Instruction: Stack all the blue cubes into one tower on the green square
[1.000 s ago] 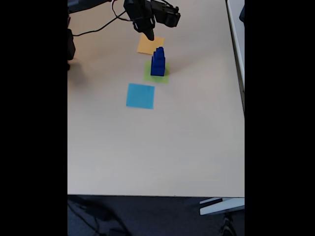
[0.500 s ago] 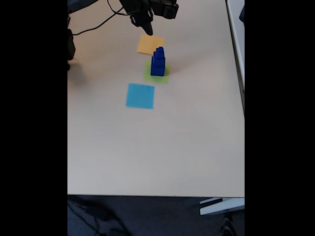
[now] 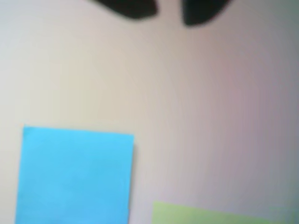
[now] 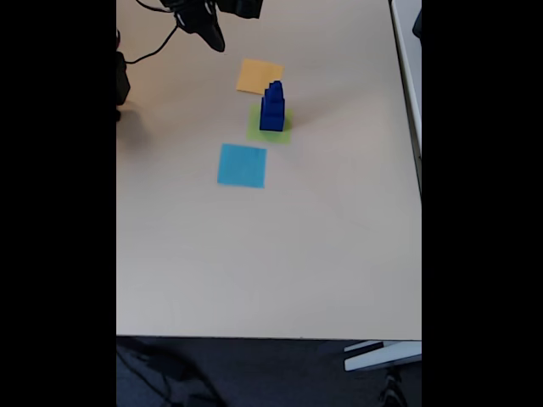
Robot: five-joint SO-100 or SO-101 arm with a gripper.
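**Blue tower on the green patch, my jaws empty and apart**

In the fixed view, going from the left: a dark piece of my base sits at the left edge of the pale table [image 4: 254,254], with a black cable [image 4: 157,49] curling from it toward the upper left of the frame. There my gripper [image 4: 214,38] hangs over bare table near the top edge, well apart from everything else, its dark tip pointing down and to the right.

Right of that, in the upper middle, three flat patches run in a slanting line. The light blue square [image 4: 242,165] lies lowest and furthest left. Up and to the right of it is the green square [image 4: 270,127], and the blue cubes [image 4: 272,106] stand on it as one upright tower, stepping narrower toward the top. I cannot count the separate cubes at this size. Just above, the orange-yellow square [image 4: 260,76] lies bare, the tower's top overlapping its lower right corner in the picture.

In my wrist view, blurred, the light blue square [image 3: 74,177] takes the lower left and a strip of the green square [image 3: 205,214] shows at the bottom right. At the top edge my two fingertips [image 3: 131,7] show as dark shapes with a gap of bare table between them, so my gripper [image 3: 168,11] is spread and holds nothing.

I can read no writing, label or brand anywhere.
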